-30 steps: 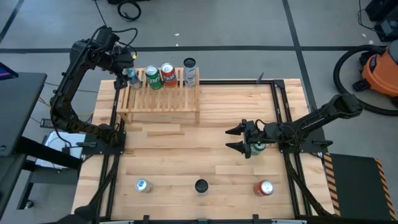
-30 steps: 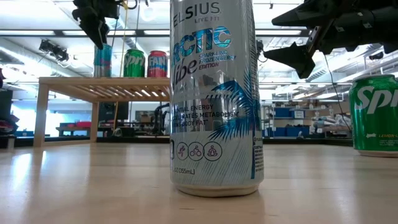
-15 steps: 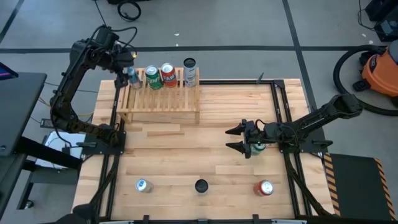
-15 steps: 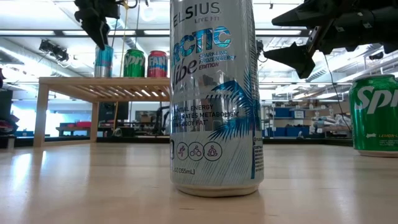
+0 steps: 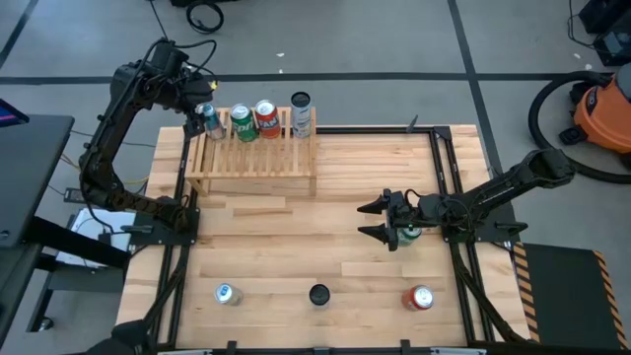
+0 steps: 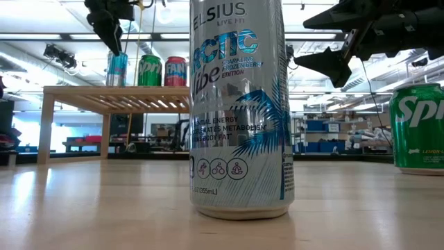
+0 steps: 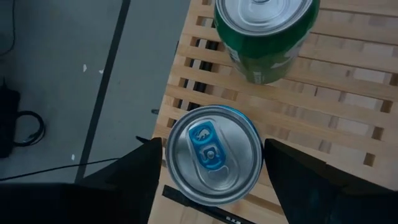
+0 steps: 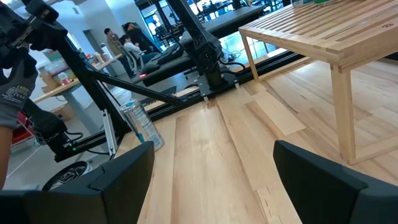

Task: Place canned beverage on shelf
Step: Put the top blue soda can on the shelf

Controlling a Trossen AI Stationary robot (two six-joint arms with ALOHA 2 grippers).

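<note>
The light-wood slatted shelf [image 5: 256, 163] stands at the table's far left. On it stand a blue-topped can [image 5: 208, 119], a green can [image 5: 242, 123], a red can [image 5: 266, 118] and a tall silver can [image 5: 301, 113]. My left gripper [image 5: 195, 104] hovers open just above the blue-topped can [image 7: 211, 163]. Its fingers [image 7: 134, 180] show on either side of the can's top without touching it. My right gripper [image 5: 362, 220] is open and empty in the air at mid-right, beside a green can [image 5: 409, 235] that stands on the table.
Three cans stand along the table's near edge: a blue-white one [image 5: 227, 293], a tall silver one [image 5: 318, 294] right in front of the low camera [image 6: 239, 104], and a red one [image 5: 421, 298]. Black frame rails [image 5: 444, 177] run along both table sides. People show far off in the room [image 8: 121, 40].
My left gripper still hovers just above the blue-topped can, which stays upright on the shelf's far-left end.
</note>
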